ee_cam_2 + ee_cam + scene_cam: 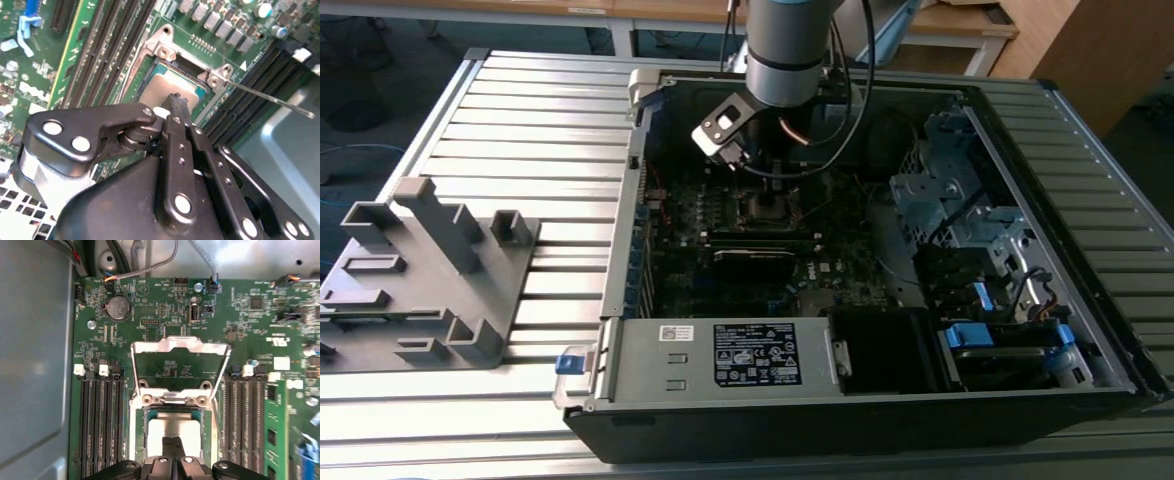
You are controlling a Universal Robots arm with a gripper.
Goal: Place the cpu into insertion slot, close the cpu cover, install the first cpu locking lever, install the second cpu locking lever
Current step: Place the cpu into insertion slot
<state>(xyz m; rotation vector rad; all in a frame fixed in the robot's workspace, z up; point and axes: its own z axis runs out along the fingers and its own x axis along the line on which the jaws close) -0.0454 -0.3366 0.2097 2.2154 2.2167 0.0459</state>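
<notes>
The cpu (175,427), a flat silver-grey square, lies in the insertion slot (141,440) on the green motherboard; in the second wrist view the cpu (162,85) sits just beyond the fingertips. My gripper (174,446) is shut, its tips pressed together directly over the cpu's top with nothing between them. The cpu cover (170,344), a silvery frame with an open window, is swung open and stands raised off the board from its hinge. A thin locking lever (270,97) sticks out free beside the socket. In the exterior view my gripper (750,162) hangs inside the computer case above the socket (767,207).
Black memory slots (100,425) flank the socket on both sides. Loose cables (150,262) run along the case wall. A power supply (720,355) and drive cages (961,210) fill the case (620,250). A grey fixture (427,270) stands at the exterior view's left.
</notes>
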